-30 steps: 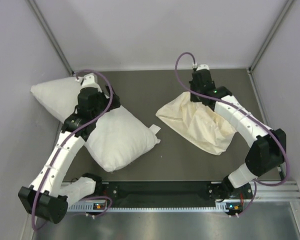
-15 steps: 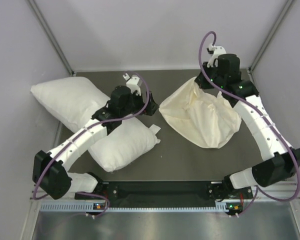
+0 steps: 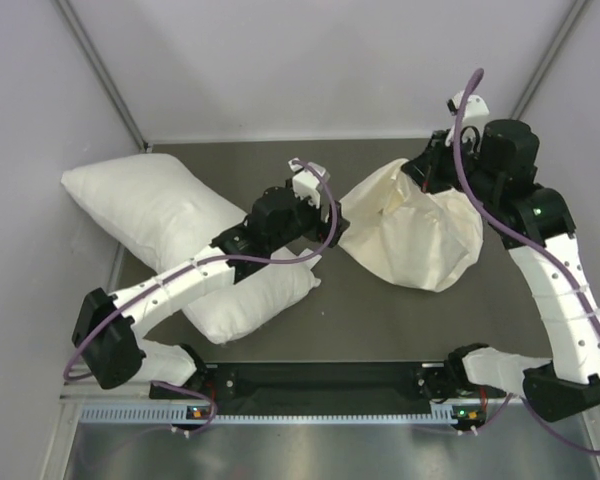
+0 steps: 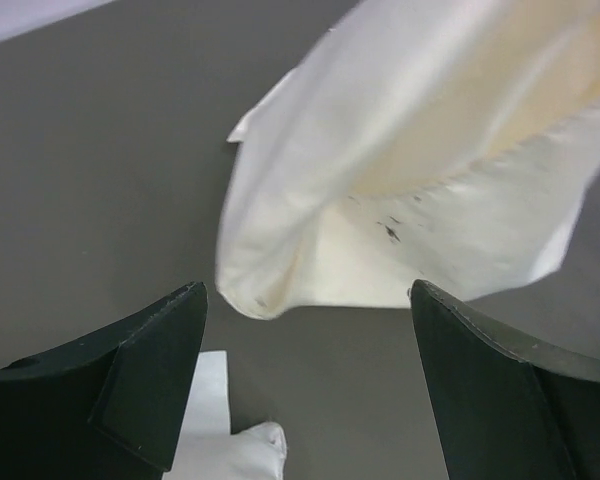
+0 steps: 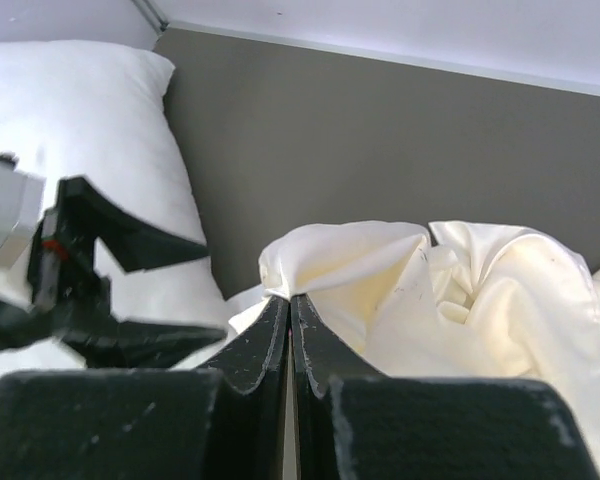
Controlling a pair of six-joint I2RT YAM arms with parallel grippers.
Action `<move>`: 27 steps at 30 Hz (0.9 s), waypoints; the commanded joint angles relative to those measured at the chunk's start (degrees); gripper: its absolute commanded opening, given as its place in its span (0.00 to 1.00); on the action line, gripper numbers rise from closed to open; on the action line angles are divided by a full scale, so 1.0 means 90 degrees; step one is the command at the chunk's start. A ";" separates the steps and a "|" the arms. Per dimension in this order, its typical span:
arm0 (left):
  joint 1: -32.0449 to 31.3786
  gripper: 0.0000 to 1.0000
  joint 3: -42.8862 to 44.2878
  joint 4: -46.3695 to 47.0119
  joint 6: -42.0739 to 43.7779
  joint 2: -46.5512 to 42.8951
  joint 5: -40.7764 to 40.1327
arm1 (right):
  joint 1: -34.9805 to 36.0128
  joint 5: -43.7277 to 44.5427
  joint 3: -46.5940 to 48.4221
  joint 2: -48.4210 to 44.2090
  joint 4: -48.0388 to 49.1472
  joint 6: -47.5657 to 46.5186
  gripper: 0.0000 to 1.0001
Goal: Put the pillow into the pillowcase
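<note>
Top external view: the pillow point(image 3: 150, 205) is seen lying on the dark table point(image 3: 380, 310), partly under the left arm. The pillowcase point(image 3: 420, 240) is bunched to the right of it.
Left pincer point(image 3: 330, 226): it is held wide open with nothing gripped, and is poised just beside the pillowcase's left edge.
Left wrist view: a folded, blurred corner of the pillowcase point(image 4: 410, 150) is seen just ahead of the open jaws, between them. A white pillow corner point(image 4: 250, 450) is seen beneath the pincer, beside its left jaw.
Contact on the left: it cannot be told whether the cloth is touched by either jaw.
Right pincer point(image 3: 425, 172): it is closed fully on a fold at the pillowcase's far edge, and the cloth is gathered up toward it.
Right wrist view: cream cloth is pinched at the tips of the shut pincer point(image 5: 290, 302), and the rest is heaped to the right of the tips.
Pillow from the right pincer: it is set well apart to the left, with the left arm's black parts seen in front of it.
</note>
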 commanded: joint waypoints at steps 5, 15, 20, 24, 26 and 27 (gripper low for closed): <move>0.0011 0.85 0.0165 0.0967 0.0109 0.0251 -0.0460 | 0.0017 -0.0536 0.0140 -0.1188 -0.0530 0.0079 0.00; -0.0692 0.00 0.0584 0.1027 -0.0408 0.0282 0.1053 | 0.0017 0.0126 0.0178 -0.2302 -0.1466 0.0099 0.00; -0.1531 0.00 0.0945 -0.0288 -0.1130 -0.0079 -0.0317 | 0.0027 0.1104 0.0958 -0.2235 -0.1927 0.0031 0.00; -0.1572 0.00 0.0489 -0.1207 -0.2572 -0.0985 -0.1235 | 0.0017 0.0978 0.1039 -0.1474 -0.1616 -0.0087 0.00; -0.1572 0.00 0.0138 -0.2193 -0.3130 -0.1357 -0.1922 | 0.0017 0.0774 0.0776 -0.0986 -0.1177 -0.0048 0.00; -0.1572 0.00 0.0019 -0.2564 -0.3298 -0.1766 -0.2708 | 0.0008 0.0734 0.0726 -0.0771 -0.0720 0.0001 0.00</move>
